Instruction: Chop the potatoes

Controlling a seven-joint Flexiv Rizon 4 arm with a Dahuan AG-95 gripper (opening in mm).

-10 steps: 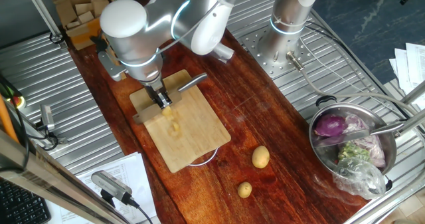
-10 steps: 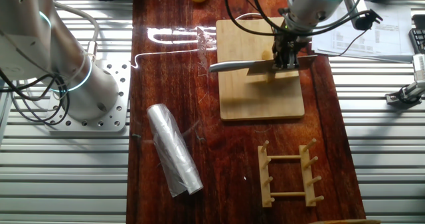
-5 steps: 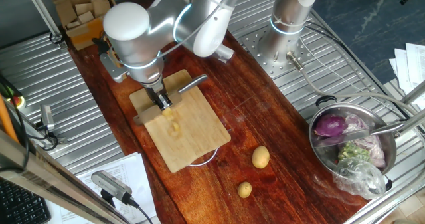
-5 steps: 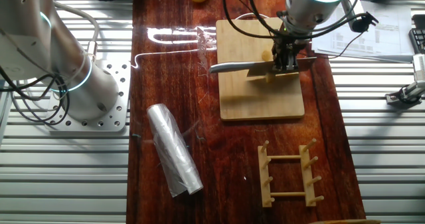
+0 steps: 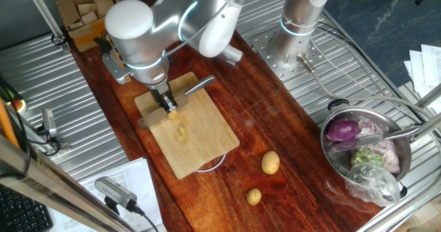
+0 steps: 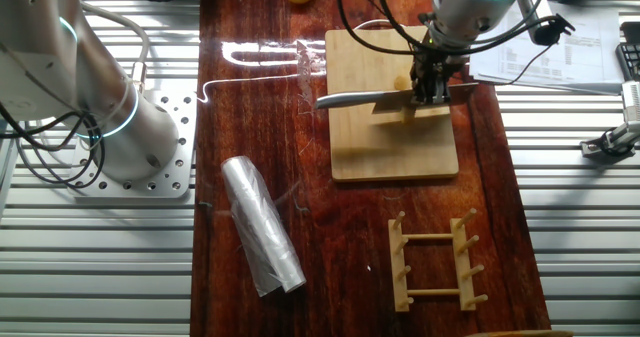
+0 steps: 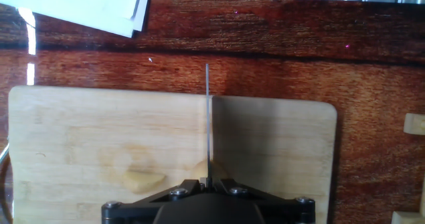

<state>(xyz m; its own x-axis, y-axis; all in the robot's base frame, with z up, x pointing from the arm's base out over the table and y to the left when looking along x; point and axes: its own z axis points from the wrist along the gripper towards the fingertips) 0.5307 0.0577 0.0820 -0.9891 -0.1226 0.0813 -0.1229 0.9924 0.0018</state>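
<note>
1. The tool is clamped on the spine of a cleaver, its fingers closed together on the metal. This holds the blade on edge above the cutting board, which is presumably so that a straight push down cuts.

2. The potatoes lie as a few pale chunks near the middle of the board. In the one fixed view they trail from just under the tool toward 5 o'clock. In the other fixed view one chunk shows at about 10 o'clock from the tool, touching or just beside the blade.

3. The cleaver's handle sticks out past the board's edge toward 9 o'clock in the other fixed view. That leaves the blade held crosswise over the board.

4. The hand view shows what neither fixed camera can. The blade is seen edge-on as a thin upright line. One chunk lies at about 8 o'clock from it, just beside the blade, not under it.

5. The hand view misses the wider counter. Only the one fixed view shows two whole potatoes at about 4 o'clock off the board. They look uncut, so I judge much of the chopping remains.

6. Whether the edge touches the board, I cannot tell.
</note>
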